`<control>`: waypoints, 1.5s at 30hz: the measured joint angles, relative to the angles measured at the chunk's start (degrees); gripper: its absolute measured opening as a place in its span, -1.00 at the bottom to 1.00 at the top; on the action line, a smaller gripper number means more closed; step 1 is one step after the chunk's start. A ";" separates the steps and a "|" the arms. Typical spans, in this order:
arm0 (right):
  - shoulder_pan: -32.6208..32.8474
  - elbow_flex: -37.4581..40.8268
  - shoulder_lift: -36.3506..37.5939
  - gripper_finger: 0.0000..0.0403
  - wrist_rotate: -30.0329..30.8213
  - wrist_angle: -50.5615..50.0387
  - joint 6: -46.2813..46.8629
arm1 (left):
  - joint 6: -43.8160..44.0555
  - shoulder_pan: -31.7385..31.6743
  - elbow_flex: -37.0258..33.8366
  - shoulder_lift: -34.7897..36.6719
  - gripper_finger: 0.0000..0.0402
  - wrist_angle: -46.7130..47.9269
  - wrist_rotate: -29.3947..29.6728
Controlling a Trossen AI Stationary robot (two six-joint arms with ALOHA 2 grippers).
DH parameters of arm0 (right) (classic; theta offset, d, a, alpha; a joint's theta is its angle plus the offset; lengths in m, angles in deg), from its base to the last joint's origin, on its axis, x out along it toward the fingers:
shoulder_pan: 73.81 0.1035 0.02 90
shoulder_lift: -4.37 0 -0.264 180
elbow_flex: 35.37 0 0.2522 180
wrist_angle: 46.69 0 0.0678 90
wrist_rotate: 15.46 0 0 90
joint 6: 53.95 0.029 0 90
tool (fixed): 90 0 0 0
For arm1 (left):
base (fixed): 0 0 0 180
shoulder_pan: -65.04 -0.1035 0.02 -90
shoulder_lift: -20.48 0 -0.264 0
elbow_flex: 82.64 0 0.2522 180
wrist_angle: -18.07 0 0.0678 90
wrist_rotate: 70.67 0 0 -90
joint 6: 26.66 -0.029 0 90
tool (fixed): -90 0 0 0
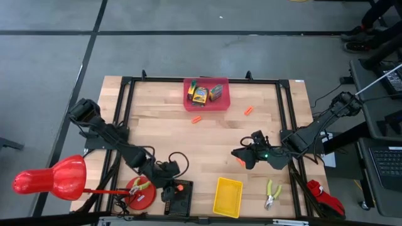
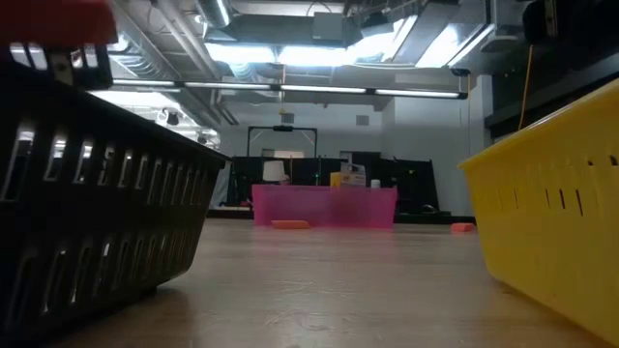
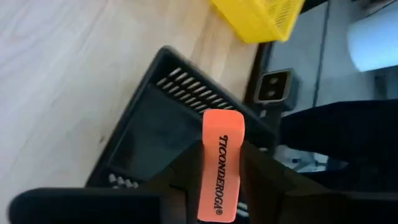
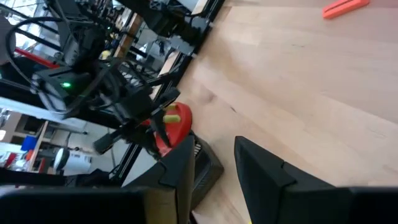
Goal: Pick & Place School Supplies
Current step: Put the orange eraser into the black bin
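L gripper (image 3: pixel 219 186) over black basket (image 3: pixel 155 124) at table's near edge, jaws clamped on orange eraser (image 3: pixel 221 165). R gripper (image 4: pixel 211 168) mid-right of table, above the wood, jaws apart, nothing between. Crayon boxes (image 1: pixel 205 93) sit in pink tray (image 1: pixel 206 104) at far edge. Yellow bin (image 1: pixel 227 196) near front, pliers (image 1: pixel 271 193) beside it.

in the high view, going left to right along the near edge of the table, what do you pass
red dish with pliers on it → black basket under the left gripper → yellow basket → loose yellow-green-handled pliers.
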State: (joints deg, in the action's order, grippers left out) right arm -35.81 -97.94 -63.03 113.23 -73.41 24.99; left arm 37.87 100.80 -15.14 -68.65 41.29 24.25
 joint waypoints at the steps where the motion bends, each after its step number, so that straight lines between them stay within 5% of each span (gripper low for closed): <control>1: -0.02 0.00 0.00 -0.42 -0.15 0.18 -0.17 | -0.01 -0.19 -0.02 -0.30 -0.50 0.08 -0.04; 11: 0.09 0.00 0.00 -0.42 -0.59 0.99 -0.43 | -3.68 -2.29 -0.03 -2.99 -0.20 -0.93 -3.41; 15: 0.90 0.00 0.00 -0.42 0.71 0.99 -0.53 | -6.27 -4.47 -0.07 -1.97 -0.18 -2.96 2.48; 19: 1.14 0.00 0.00 -0.42 1.19 1.01 -0.34 | -9.50 -11.20 -0.04 -0.70 -0.19 -2.02 10.65; 23: 1.12 0.00 0.00 -0.42 2.43 1.21 -0.40 | -16.34 -22.21 -0.07 -0.71 -0.18 0.30 11.52; 34: 1.12 0.00 0.00 -0.42 5.13 1.21 -1.72 | -52.18 -48.35 -0.13 -1.71 -0.07 5.05 -6.24; 45: 1.55 -0.02 0.00 -0.42 7.35 0.98 -1.54 | -61.62 -52.97 5.74 -13.71 0.03 7.54 -8.79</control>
State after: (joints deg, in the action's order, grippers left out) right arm -34.26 -97.97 -63.03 120.58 -72.43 23.45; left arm -23.75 47.83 -9.40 -82.37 48.84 15.46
